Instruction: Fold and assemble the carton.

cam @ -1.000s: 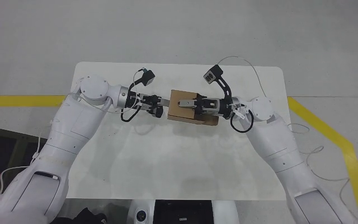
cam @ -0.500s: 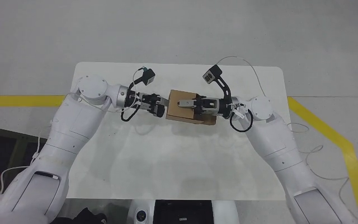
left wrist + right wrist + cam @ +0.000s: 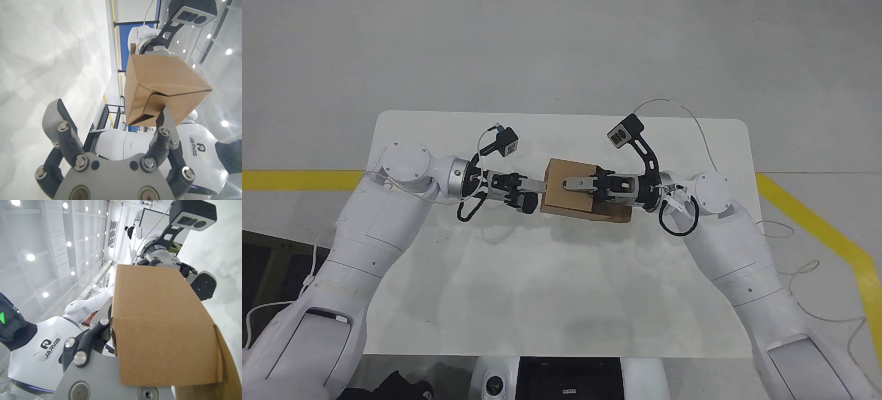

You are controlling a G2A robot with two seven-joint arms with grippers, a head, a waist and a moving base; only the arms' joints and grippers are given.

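carton (image 3: pixel 166 75) of matt brown cardboard, smooth-faced, rough at the cut edges. left gripper (image 3: pixel 111 106) in brushed grey metal with shiny screw heads; fingers (image 3: pixel 168 123) lined with dull black rubbery pads (image 3: pixel 66 115). right gripper (image 3: pixel 572 186) likewise grey metal, faintly glossy. table (image 3: pixel 542 290) smooth, matt white.

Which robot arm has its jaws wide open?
The left gripper: its jaws stand wide apart, with one tip touching the folded end of the box. The right gripper grips the box from the other side.
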